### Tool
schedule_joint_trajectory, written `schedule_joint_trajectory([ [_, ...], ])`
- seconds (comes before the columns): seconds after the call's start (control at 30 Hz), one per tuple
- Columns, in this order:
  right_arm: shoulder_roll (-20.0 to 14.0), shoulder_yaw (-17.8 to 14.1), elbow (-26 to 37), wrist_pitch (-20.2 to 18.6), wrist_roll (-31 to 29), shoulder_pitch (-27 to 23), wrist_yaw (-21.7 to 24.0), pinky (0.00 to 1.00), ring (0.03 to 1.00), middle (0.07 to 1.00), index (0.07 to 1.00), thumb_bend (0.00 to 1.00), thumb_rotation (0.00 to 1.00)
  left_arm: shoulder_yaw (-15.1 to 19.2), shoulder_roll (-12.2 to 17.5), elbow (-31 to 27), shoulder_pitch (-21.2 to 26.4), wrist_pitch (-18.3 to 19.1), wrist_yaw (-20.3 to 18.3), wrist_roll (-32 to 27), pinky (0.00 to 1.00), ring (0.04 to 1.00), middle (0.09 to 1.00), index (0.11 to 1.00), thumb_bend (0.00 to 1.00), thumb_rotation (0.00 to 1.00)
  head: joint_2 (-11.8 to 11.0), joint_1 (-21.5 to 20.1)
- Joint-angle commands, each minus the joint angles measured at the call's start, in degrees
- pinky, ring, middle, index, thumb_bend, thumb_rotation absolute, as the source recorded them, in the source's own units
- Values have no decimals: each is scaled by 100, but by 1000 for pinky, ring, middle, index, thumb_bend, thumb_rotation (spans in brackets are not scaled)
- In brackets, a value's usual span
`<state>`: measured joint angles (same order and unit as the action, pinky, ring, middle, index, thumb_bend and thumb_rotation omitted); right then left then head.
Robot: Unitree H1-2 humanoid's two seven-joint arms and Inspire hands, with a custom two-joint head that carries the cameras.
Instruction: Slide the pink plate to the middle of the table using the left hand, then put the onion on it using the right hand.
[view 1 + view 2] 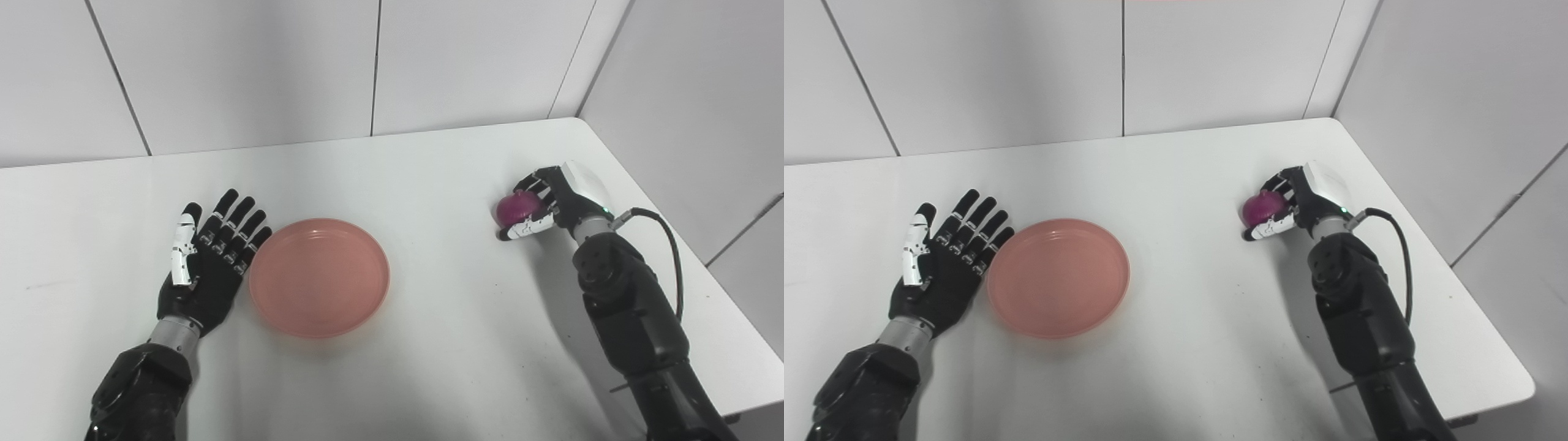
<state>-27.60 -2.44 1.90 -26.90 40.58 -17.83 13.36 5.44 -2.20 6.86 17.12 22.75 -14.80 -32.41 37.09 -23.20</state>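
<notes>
The pink plate [319, 276] lies flat on the white table [429, 184], a little left of the middle. My left hand [210, 262] rests palm up right beside the plate's left rim, fingers spread and holding nothing. At the right side of the table the purple onion [516, 208] sits in my right hand [554, 202], whose fingers and thumb wrap around it. I cannot tell whether the onion is touching the table or just above it.
White panel walls [367, 61] close the table at the back and on the right. The table's right edge [704, 269] runs close to my right arm, with a black cable [670, 245] looping off the wrist.
</notes>
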Motion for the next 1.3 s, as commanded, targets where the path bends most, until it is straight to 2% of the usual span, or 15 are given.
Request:
schedule_joint_trajectory([
  [0.0, -31, -34, 429, 4, 47, -185, -24, 391, 467, 512, 485, 515, 132, -35, -5, 137, -120, 153, 119, 119, 957, 954, 961, 950, 429, 1000, -10, 18],
  [0.27, 188, 174, 1216, 4, 186, -273, 61, 379, 460, 510, 485, 515, 132, -69, -43, 142, -127, 115, 137, 171, 954, 953, 961, 947, 425, 1000, -20, 77],
  [0.37, 312, 272, 1472, 2, 368, -344, 191, 428, 497, 534, 486, 515, 134, -72, -65, 133, -128, 126, 174, 184, 954, 953, 961, 947, 427, 1000, -16, 111],
  [0.5, 482, 337, 1682, 1, 588, -426, 376, 426, 493, 539, 488, 515, 134, -87, -100, 115, -136, 106, 190, 203, 959, 954, 959, 945, 427, 1000, -11, 187],
  [0.63, 607, 534, 1828, 23, 555, -538, 458, 430, 488, 535, 488, 515, 133, -121, -143, 70, -153, 89, 220, 244, 959, 953, 957, 942, 430, 1000, -5, 289],
  [0.73, 685, 722, 1835, 22, 604, -633, 528, 422, 489, 539, 488, 515, 134, -143, -191, 31, -161, 99, 282, 311, 947, 942, 947, 935, 435, 1000, 19, 541],
  [0.87, 861, 989, 1766, 80, 656, -738, 532, 279, 360, 458, 487, 517, 136, -210, -268, -28, -180, 76, 364, 414, 936, 936, 944, 932, 438, 1000, 28, 822],
  [0.93, 940, 1115, 1711, 173, 628, -775, 479, 239, 324, 428, 487, 516, 134, -236, -322, -66, -194, 76, 398, 452, 940, 940, 946, 931, 434, 1000, 34, 938],
  [1.0, 1018, 1212, 1659, 251, 581, -805, 425, 230, 314, 411, 487, 516, 132, -263, -376, -102, -207, 76, 444, 486, 937, 941, 946, 930, 427, 1000, 46, 1058],
  [1.07, 1120, 1336, 1567, 356, 521, -836, 386, 249, 336, 435, 487, 516, 132, -273, -456, -130, -212, 98, 513, 513, 927, 938, 944, 930, 421, 1000, 75, 1274],
  [1.27, 1301, 1691, 1528, 273, 672, -880, 459, 230, 323, 431, 488, 518, 136, -346, -568, -124, -196, 68, 542, 595, 923, 937, 947, 933, 417, 1000, 112, 1692],
])
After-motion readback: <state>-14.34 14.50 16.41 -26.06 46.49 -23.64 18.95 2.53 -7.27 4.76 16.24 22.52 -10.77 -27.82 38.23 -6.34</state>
